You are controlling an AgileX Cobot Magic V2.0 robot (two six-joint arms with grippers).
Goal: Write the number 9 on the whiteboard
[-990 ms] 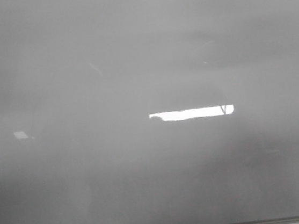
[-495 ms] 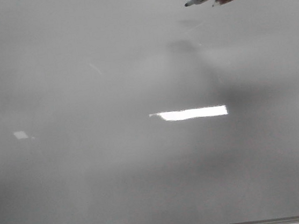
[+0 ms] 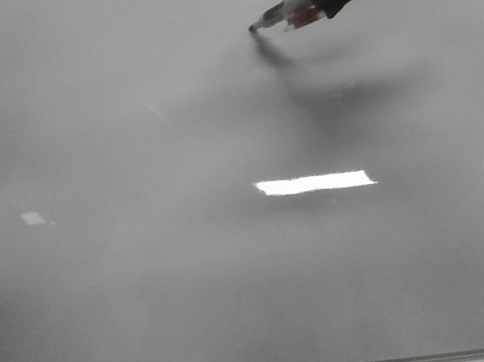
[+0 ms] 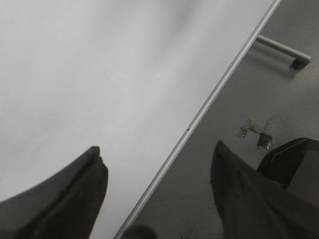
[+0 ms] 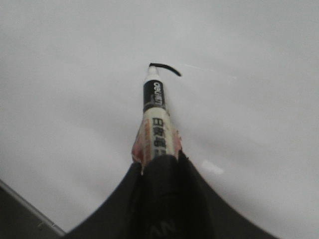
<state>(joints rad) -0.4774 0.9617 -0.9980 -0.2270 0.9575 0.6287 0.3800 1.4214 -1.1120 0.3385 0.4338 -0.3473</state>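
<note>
The whiteboard [image 3: 147, 270] looks smooth and glossy, throwing back bright rectangular glare, and its thin frame edge [image 4: 209, 94] has a dull metallic sheen. The marker [image 5: 155, 127] seems plastic, wrapped in a printed label (torn and ragged at its lower end). The right tool [image 5: 162, 199] gripping it looks matt black.

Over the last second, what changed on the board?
The right gripper, shut on the black-tipped white marker, moved left and slightly down from the top right corner; its tip now meets the glossy pale grey whiteboard. The right wrist view shows a short black curved stroke at the tip. The board itself stayed put.
</note>
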